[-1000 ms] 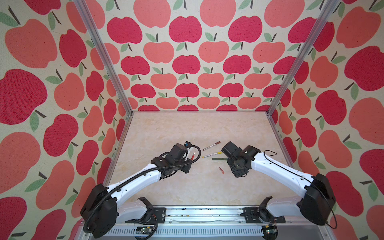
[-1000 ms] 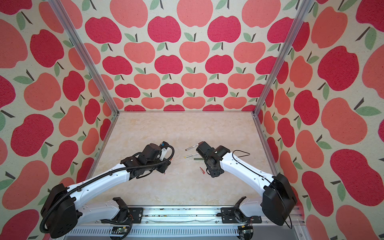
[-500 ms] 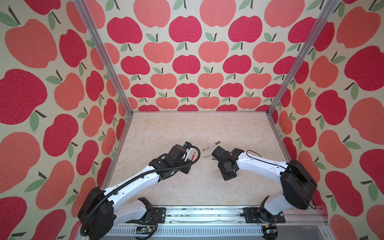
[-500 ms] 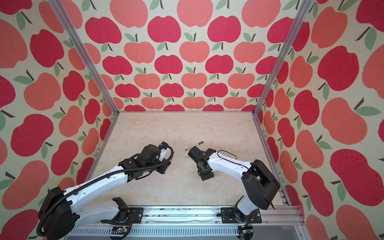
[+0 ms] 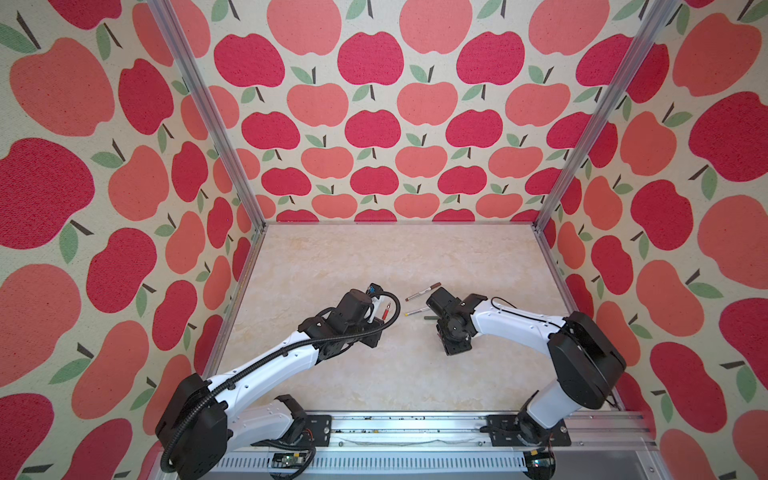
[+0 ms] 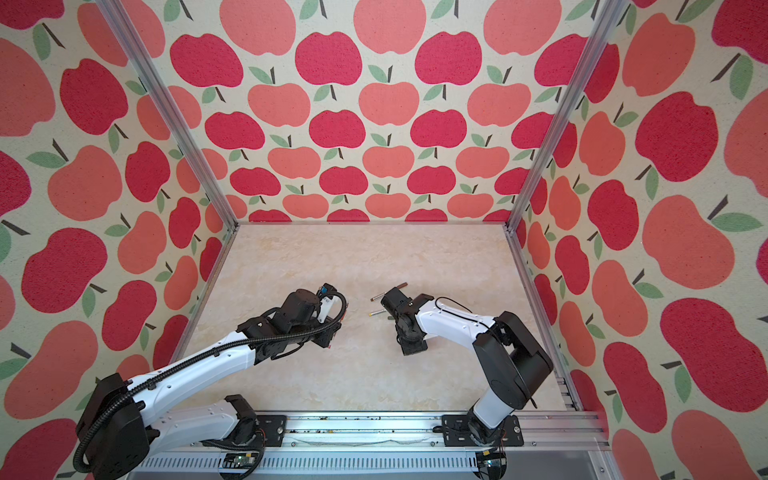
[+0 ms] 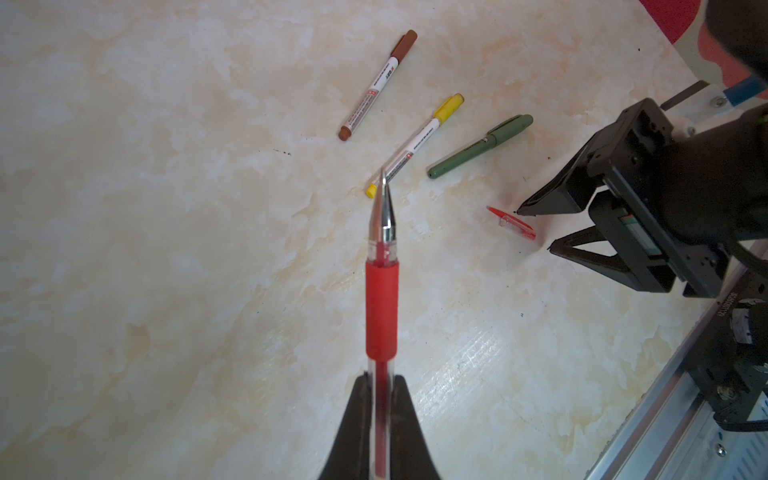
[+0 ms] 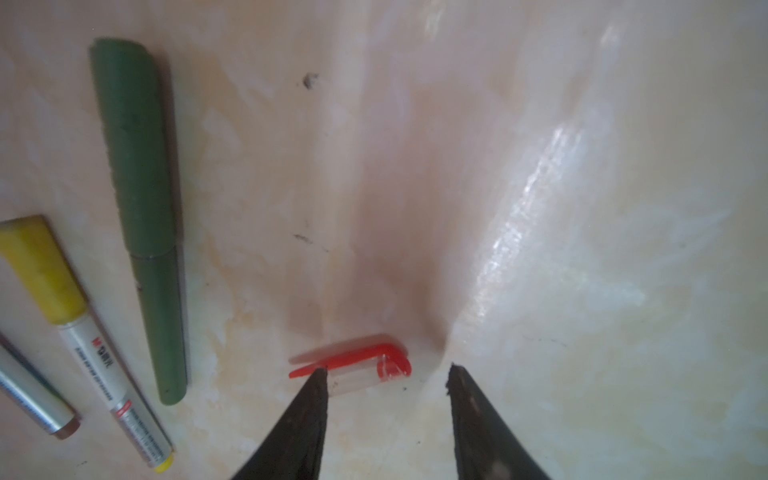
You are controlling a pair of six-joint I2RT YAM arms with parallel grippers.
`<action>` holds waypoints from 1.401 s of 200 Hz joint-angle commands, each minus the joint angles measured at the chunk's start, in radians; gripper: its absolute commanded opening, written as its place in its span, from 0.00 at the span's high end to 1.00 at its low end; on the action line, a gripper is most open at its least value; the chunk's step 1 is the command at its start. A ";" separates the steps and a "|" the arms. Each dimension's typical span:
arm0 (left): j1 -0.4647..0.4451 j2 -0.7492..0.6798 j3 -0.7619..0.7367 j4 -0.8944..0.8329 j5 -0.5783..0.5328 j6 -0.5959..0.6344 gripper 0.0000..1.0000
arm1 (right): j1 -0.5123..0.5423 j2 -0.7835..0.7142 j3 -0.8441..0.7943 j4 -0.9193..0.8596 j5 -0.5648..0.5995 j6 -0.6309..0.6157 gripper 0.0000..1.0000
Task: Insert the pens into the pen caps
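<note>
My left gripper [image 7: 381, 386] is shut on the clear barrel of the red pen [image 7: 381, 307], which has no cap; its metal tip points toward the other pens. In a top view that pen [image 5: 387, 309] shows beside the left wrist. The red cap [image 8: 353, 368] with its clip lies flat on the table. My right gripper [image 8: 386, 374] hovers open just over it, one fingertip [image 8: 318, 376] at the cap's open end. The left wrist view shows the cap [image 7: 513, 222] in front of the right gripper [image 7: 534, 230]. The right gripper [image 5: 455, 349] hides the cap in both top views.
Behind the red cap, side by side on the marbled table [image 5: 374, 257], lie three capped pens: brown [image 7: 378, 85], yellow [image 7: 415, 145] and dark green [image 7: 480, 145]. Apple-print walls enclose three sides; a metal rail [image 5: 415, 419] runs along the front.
My right gripper has swung left and come down over the red cap, covering it in the top views, with its jaws slightly narrower. The left arm has held still with the pen.
</note>
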 commanded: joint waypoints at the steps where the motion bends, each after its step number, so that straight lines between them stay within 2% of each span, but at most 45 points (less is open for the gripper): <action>1: -0.004 -0.009 -0.013 0.004 -0.017 -0.001 1.00 | -0.015 0.021 0.001 -0.007 -0.022 -0.028 0.50; 59: -0.002 -0.007 -0.014 0.004 -0.021 -0.001 1.00 | -0.021 0.096 0.048 -0.003 -0.054 -0.084 0.49; 119: 0.000 -0.009 -0.017 0.001 -0.036 -0.001 1.00 | -0.021 0.133 0.083 -0.088 -0.092 -0.184 0.49; 225: 0.003 0.003 -0.016 0.001 -0.046 0.000 1.00 | -0.019 0.147 0.074 -0.051 -0.046 -0.247 0.72; 280: 0.006 0.002 -0.017 0.003 -0.052 0.002 1.00 | -0.024 0.179 0.096 -0.028 -0.019 -0.355 0.76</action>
